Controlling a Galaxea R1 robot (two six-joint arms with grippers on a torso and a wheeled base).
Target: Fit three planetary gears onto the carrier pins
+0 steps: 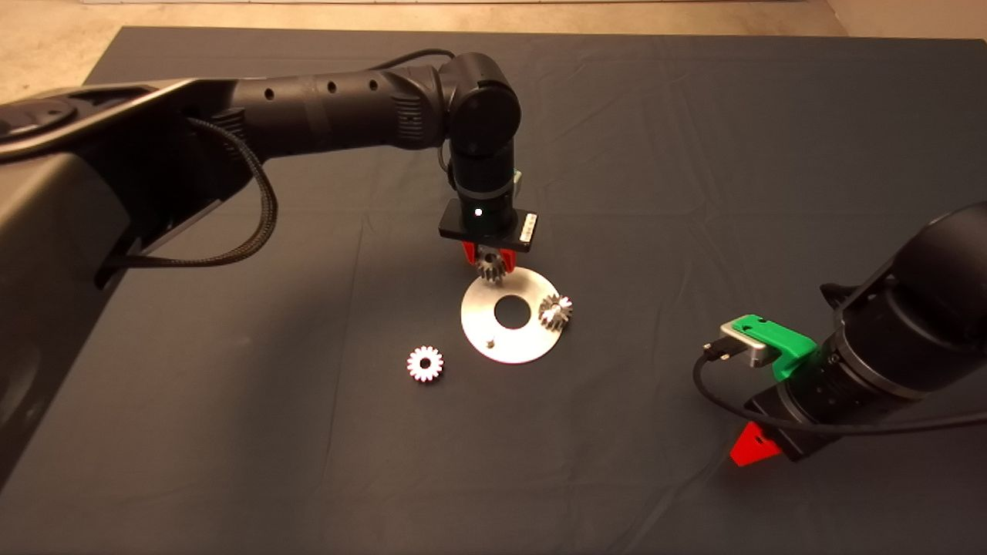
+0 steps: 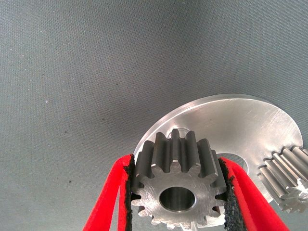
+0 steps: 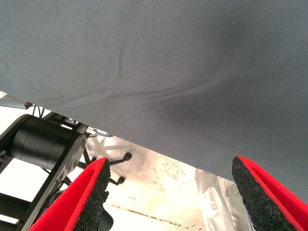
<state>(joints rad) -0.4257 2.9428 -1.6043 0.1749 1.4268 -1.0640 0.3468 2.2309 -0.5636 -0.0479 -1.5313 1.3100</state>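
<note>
Gripper of the left arm (image 1: pixel 490 262) hangs over the far edge of the carrier disc (image 1: pixel 515 339), which lies flat near the middle of the tabletop (image 1: pixel 694 154). Its red fingers (image 2: pixel 108 199) are clamped on one planetary gear (image 2: pixel 175 190) — the black pads press on the teeth from either side. In the left wrist view the gear's bore faces the camera and its toothed length runs down toward the disc, so its axis looks close to upright, the way a pin would need it. Just beyond the held gear a small round raised spot shows on the plate; it may be the far carrier pin, but the gear hides most of it, and whether the bore sits straight above it cannot be told. The coming move seems to turn on exactly that: bore over pin, axis parallel to the stud, then a straight descent.

A second gear (image 1: pixel 555 311) sits on the right side of the disc, apparently already on its pin, though it looks somewhat tilted. The near pin (image 1: pixel 489 338) stands bare, upright and thin. The third gear (image 1: pixel 425 363) lies flat on the mat just off the disc's near-left edge, bore up.

Toward the near right corner the right gripper (image 1: pixel 754 445) waits well apart from the disc, fingers partly open and empty.
</note>
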